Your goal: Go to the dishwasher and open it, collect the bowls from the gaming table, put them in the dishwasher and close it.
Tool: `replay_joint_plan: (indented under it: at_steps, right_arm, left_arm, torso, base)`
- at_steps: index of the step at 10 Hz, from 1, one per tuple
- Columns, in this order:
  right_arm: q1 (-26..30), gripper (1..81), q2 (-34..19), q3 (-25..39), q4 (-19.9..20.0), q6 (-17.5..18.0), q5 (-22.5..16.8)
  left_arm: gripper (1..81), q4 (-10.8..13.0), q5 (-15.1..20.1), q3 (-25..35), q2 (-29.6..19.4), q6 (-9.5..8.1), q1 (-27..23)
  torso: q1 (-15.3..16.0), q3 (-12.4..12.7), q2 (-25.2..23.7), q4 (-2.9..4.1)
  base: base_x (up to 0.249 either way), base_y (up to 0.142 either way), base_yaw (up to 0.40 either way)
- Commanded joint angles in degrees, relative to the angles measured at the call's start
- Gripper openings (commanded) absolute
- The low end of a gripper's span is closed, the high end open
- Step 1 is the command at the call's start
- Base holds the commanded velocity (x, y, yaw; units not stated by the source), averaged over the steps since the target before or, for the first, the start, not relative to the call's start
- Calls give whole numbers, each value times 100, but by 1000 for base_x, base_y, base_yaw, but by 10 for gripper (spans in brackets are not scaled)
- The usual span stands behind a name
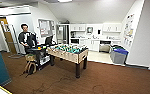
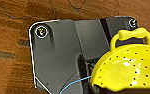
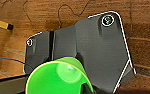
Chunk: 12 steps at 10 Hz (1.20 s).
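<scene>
A yellow perforated bowl (image 2: pixel 128 70) with a loop handle hangs close in front of the left wrist camera, above the robot's dark base plate and the brown carpet, with my left gripper (image 2: pixel 97 88) shut on its edge. My right gripper (image 3: pixel 84 87) carries a bright green bowl (image 3: pixel 58 77) the same way. Far off in the kitchen, the stainless-steel dishwasher (image 1: pixel 104 46) sits under the white counter; I cannot tell whether its door is open. A corner of the white-topped, yellow-rimmed gaming table (image 1: pixel 1 87) lies at the lower left of the head view.
A table-football table (image 1: pixel 68 53) stands mid-room between me and the kitchen. To its left are a person (image 1: pixel 27 37) and a dark cart (image 1: pixel 39 56). Blue-lidded bins (image 1: pixel 119 55) stand by the right wall. Brown carpet (image 1: pixel 103 80) stretches ahead and to the right.
</scene>
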Motion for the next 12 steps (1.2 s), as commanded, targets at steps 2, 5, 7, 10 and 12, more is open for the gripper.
replay_joint_plan:
  at_steps: [2,5,7,10,12]
  right_arm:
    - [281,10,-56,-5,-72,-10,-137]
    - [281,10,-56,-4,-72,-2,-137]
    - [272,10,-65,-22,-64,-10,-128]
    - [273,10,-56,-22,-72,-10,-128]
    - [281,10,-48,-22,-72,-10,-128]
  left_arm:
    - [10,15,323,14,-10,18,-354]
    - [10,15,323,14,-18,18,-354]
    - [10,15,323,14,-28,18,-354]
    - [10,14,323,14,-28,18,-354]
    - [10,-3,323,14,-36,18,-354]
  torso:
    - [7,0,0,0]
    - [7,-274,0,0]
    - [7,-190,0,0]
    - [7,-203,0,0]
    - [7,-203,0,0]
  base:
    - [0,0,-308]
    - [0,0,-310]
    - [0,0,-312]
    - [0,0,-313]
    - [0,0,-316]
